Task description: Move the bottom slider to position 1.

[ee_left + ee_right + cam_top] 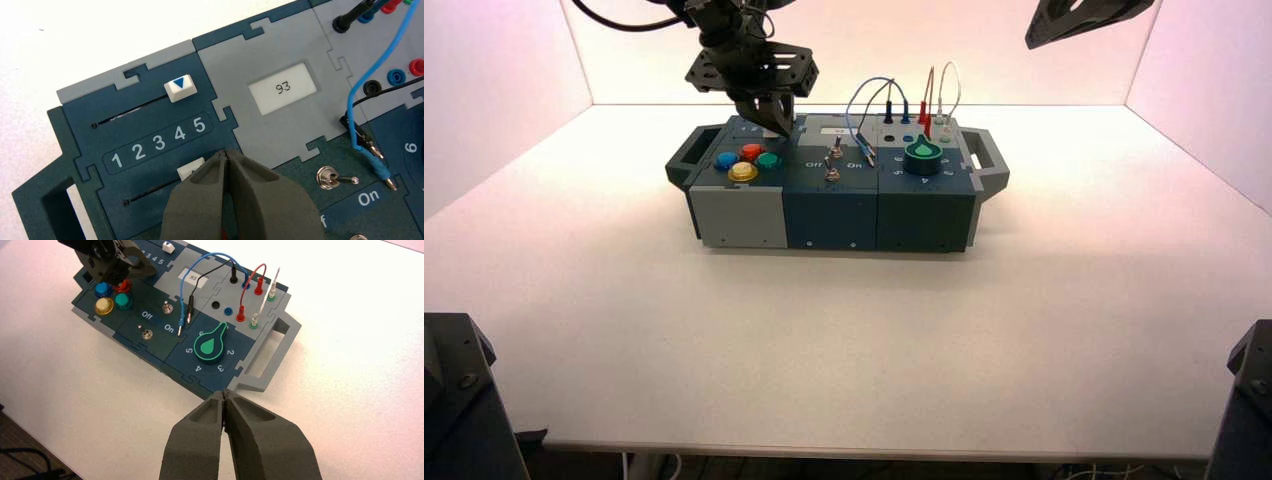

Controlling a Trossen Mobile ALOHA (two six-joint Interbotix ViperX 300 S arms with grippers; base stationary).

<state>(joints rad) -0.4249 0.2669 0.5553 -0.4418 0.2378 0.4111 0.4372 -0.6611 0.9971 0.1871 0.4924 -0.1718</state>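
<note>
Closed left end effector [225, 152] meets the bottom slider [190, 168]; display [283, 89] reads "93".

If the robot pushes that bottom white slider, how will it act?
The bottom slider should probably glide rather than tip, since a straight slot guides it. Being small and blocky, it looks stiff, though the pincer could perhaps slip off.
</note>
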